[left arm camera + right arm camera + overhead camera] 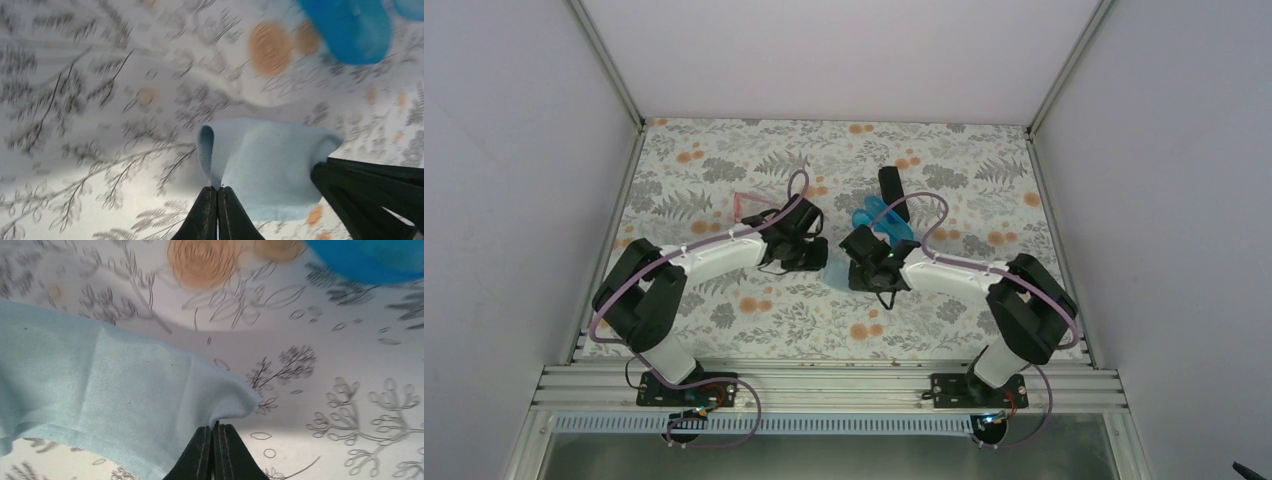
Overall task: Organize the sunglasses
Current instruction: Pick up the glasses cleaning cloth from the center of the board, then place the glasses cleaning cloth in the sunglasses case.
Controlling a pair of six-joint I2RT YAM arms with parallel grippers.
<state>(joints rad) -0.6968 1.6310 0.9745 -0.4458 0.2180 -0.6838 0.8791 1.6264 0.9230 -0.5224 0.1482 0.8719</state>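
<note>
The sunglasses (742, 207), thin and pink-red, lie on the floral table behind my left arm, partly hidden by it. A light blue cloth (836, 277) hangs between both grippers. My left gripper (816, 262) is shut on one corner of the cloth (270, 160), its tips (218, 189) pinching the fold. My right gripper (852, 268) is shut on another corner of the cloth (100, 390), at its tips (215, 429). The glossy blue case (879, 220) lies open just behind the grippers. It also shows in the left wrist view (350, 30) and the right wrist view (370, 260).
A black object (891, 188) lies behind the blue case. The right gripper's black fingers (370, 192) show at the right of the left wrist view, touching the cloth. White walls enclose the floral table (724, 150) on three sides.
</note>
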